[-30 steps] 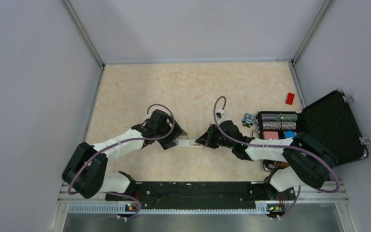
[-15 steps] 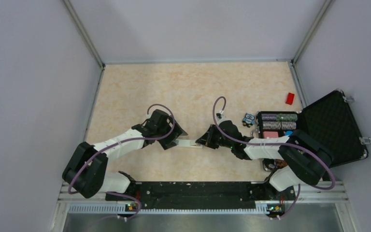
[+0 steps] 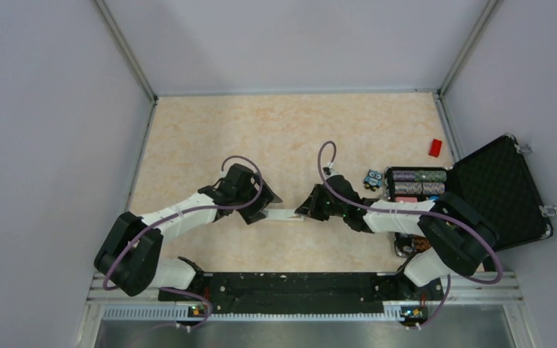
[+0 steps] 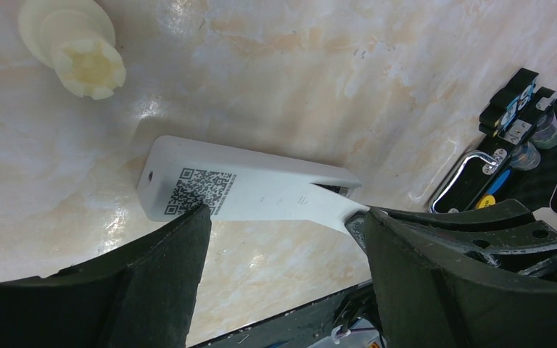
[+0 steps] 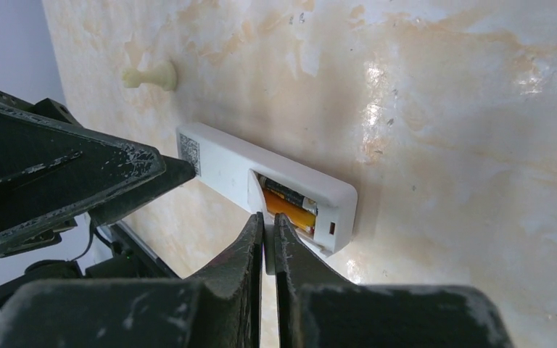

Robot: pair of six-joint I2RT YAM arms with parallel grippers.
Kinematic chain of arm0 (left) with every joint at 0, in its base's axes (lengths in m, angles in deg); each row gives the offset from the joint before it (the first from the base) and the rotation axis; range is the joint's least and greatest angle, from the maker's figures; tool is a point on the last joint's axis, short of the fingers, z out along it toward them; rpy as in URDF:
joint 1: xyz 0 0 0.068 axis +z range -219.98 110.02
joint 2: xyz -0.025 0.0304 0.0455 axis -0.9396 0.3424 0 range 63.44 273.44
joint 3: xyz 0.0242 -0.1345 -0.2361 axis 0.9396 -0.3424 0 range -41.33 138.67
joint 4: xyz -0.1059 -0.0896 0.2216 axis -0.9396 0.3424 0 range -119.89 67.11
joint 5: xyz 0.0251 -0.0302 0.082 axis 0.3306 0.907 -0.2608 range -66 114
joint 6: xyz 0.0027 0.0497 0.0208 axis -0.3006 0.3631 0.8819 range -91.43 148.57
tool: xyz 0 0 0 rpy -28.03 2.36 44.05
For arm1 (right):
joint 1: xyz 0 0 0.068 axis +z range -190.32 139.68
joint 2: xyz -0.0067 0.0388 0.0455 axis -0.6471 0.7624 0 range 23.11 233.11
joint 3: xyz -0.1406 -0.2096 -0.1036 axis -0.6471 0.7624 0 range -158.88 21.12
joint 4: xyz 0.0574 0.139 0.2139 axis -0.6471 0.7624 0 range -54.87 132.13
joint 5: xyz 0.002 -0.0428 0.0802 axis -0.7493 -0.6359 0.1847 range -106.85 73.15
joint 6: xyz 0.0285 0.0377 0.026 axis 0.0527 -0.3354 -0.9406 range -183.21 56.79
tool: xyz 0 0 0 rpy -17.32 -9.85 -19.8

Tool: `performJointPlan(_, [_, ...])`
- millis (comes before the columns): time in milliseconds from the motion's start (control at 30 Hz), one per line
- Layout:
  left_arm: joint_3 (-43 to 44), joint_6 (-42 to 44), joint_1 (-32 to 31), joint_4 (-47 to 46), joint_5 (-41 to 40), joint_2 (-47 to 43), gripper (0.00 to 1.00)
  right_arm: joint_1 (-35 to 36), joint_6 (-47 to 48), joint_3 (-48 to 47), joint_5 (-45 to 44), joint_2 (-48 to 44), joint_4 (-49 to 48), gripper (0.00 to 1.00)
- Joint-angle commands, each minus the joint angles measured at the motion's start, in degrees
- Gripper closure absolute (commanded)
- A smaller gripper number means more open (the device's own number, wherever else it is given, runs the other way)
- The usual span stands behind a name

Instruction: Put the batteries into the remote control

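The white remote control (image 3: pixel 284 214) lies back up on the table between my two grippers. In the left wrist view it (image 4: pixel 239 190) shows a QR code. In the right wrist view its (image 5: pixel 221 163) recess is open, with the batteries (image 5: pixel 290 206), black and orange, lying inside. My right gripper (image 5: pixel 269 223) is shut on a thin white cover plate (image 5: pixel 269 254) at the edge of the recess. It also shows in the top view (image 3: pixel 307 211). My left gripper (image 4: pixel 283 216) is open, its fingertips at the remote's near long edge, and it also shows in the top view (image 3: pixel 260 211).
An open black case (image 3: pixel 504 192) with striped chip rolls (image 3: pixel 419 176) stands at the right. A small blue toy (image 3: pixel 372 178) and a red block (image 3: pixel 435 147) lie near it. A cream lump (image 4: pixel 72 47) sits beyond the remote's QR end.
The right forearm has shifted slightly. Both grippers and the remote stay where they were.
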State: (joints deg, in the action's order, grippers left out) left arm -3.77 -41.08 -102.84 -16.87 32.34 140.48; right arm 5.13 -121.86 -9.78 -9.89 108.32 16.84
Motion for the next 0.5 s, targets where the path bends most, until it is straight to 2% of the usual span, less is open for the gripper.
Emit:
performJointPlan(0, [0.7,0.0,0.2,-0.3,-0.8,1.4,0.18,0.2,3.9,-4.1,-2.5,3.0,10.6,0.93])
performJointPlan(467, [0.7,0.1,0.2,-0.6,-0.7,1.8,0.18,0.2,6.2,-9.4,-4.1,5.5,21.3,0.84])
